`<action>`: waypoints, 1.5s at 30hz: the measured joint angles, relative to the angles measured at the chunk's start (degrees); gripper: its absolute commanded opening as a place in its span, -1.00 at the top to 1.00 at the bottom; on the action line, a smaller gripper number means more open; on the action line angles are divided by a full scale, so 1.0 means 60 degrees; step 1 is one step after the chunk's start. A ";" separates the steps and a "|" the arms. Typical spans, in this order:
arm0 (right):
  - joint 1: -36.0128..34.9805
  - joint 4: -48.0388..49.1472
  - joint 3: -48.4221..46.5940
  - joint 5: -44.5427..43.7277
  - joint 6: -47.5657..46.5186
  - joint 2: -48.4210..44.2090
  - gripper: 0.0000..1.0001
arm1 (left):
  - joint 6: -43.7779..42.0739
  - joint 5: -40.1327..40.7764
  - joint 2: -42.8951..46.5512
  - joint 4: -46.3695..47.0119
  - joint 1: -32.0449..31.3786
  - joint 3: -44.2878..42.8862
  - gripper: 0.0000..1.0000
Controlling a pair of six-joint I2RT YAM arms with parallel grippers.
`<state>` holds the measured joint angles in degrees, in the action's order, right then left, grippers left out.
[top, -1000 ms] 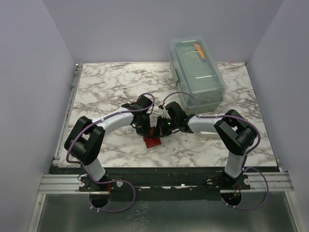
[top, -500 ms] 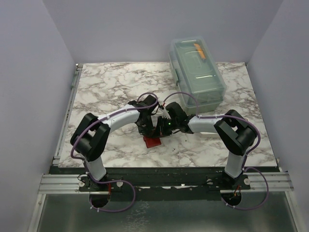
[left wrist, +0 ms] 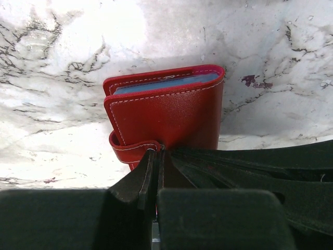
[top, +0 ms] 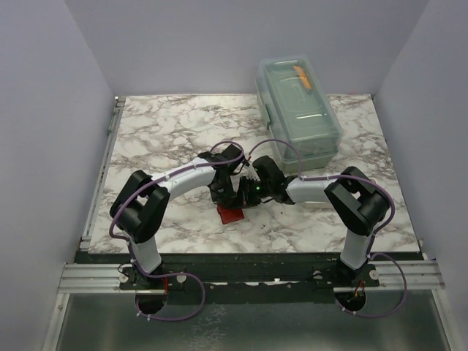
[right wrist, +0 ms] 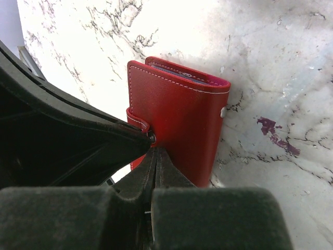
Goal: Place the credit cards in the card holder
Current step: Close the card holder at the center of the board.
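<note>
touching the card holder [left wrist: 171, 112] with left gripper [left wrist: 156, 156] and right gripper [right wrist: 154, 150] both pressed shut, i may skid it away.

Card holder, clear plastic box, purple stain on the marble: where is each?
card holder [left wrist: 171, 117]: left wrist view, on its red front cover.
clear plastic box [top: 292, 95]: top external view, on its lid.
purple stain [right wrist: 269, 126]: right wrist view, on its widest blot.

A lab booth: plain walls [top: 44, 110] enclose a marble-patterned table [top: 161, 131].
</note>
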<state>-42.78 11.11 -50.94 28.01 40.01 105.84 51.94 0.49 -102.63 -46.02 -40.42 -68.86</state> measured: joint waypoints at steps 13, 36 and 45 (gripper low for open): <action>0.0007 0.0178 0.0091 0.0022 -0.0029 0.0000 1.00 | 0.0313 -0.0069 0.0750 0.1071 0.0044 0.1009 0.43; 0.0044 0.0226 0.0113 0.0102 -0.0069 0.0040 1.00 | 0.0568 -0.0233 0.2798 0.3530 0.0372 0.3526 0.07; 0.0022 0.0299 0.0098 0.0146 -0.0171 0.0051 1.00 | 0.0736 -0.0229 0.4033 0.4211 0.0415 0.3661 -0.07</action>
<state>-42.65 12.91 -50.35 28.88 38.98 106.15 56.36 -0.89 -78.43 -20.75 -37.93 -46.89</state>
